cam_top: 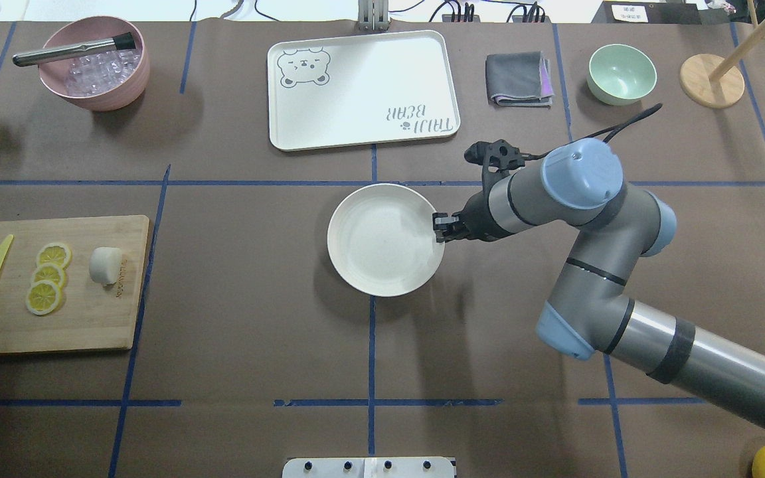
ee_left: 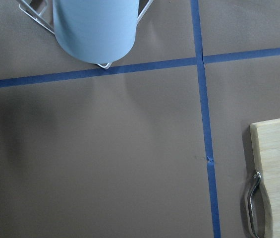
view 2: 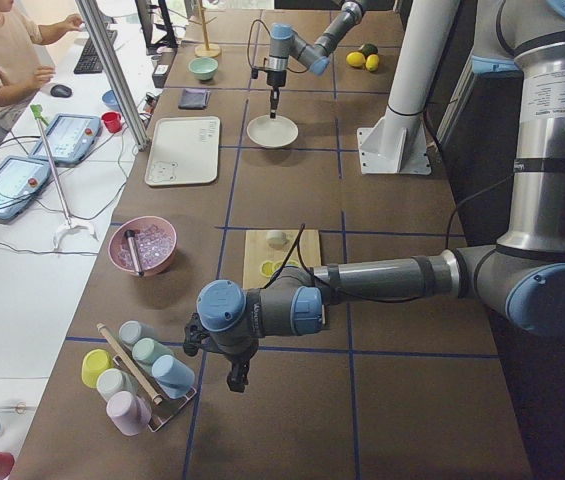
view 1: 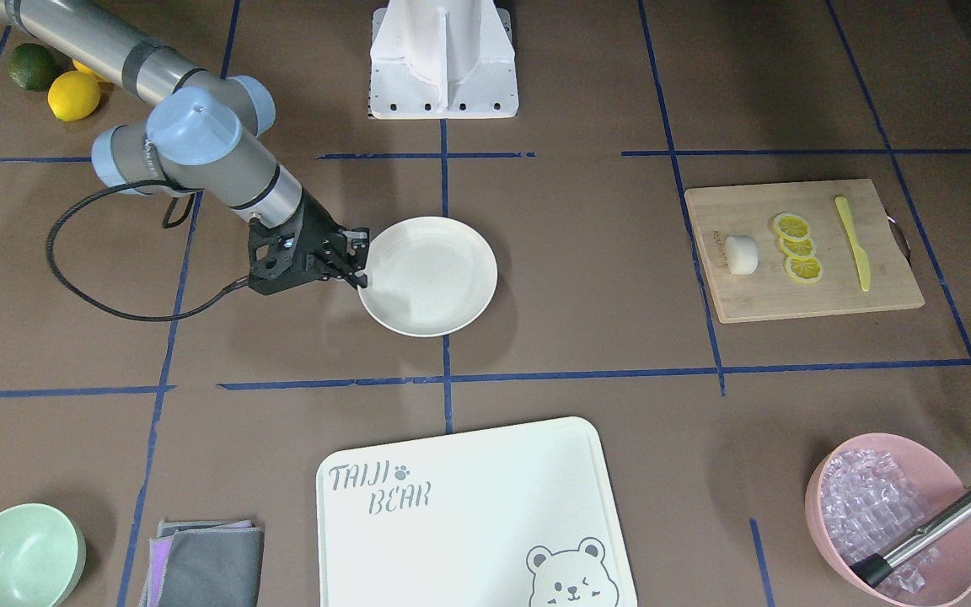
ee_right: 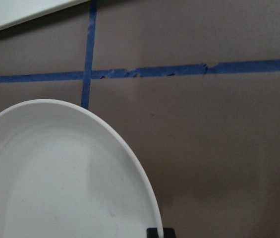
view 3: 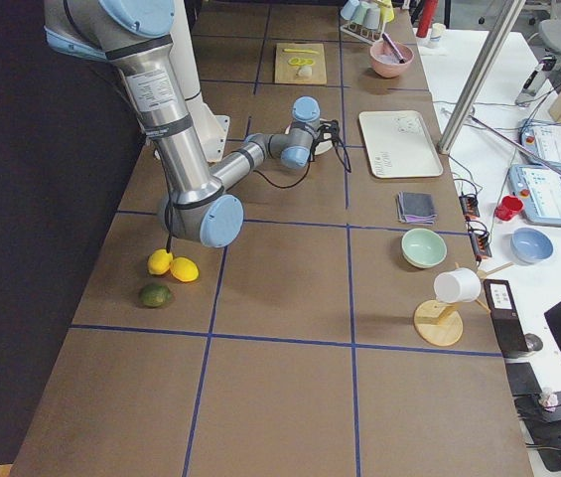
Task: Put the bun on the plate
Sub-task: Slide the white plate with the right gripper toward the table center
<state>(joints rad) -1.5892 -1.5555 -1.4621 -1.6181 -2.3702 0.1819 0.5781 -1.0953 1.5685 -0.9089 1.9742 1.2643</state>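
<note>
- The right claw (view 1: 360, 261) is hanging at the rim of the plate (view 1: 435, 278), on the side away from the bun. Its jaws are closed on the rim, and the wrist view is showing the plate's smooth white inside just beside it.
- The bun (view 1: 741, 255) is lying on the wooden board (view 1: 831, 295), well apart from the right claw, across the plate from it.
- The board is also carrying three lemon slices (view 1: 796, 247) just beside the bun, and a yellow knife (view 1: 853, 243) lying farther still from the claw.
- The pink bowl (view 1: 941, 472) is holding clear ice cubes (view 1: 861, 497) and a metal-handled tool (view 1: 932, 529) that is leaning on its rim. It is sitting far from the right claw, on the bun's side.
- The mint-green bowl (view 1: 18, 561) is standing well apart from the right claw, on the side opposite the bun.
- The left claw (view 2: 234, 380) is hovering over the table near a rack of coloured cups (view 2: 137, 375). I cannot tell whether its jaws are apart or together.
</note>
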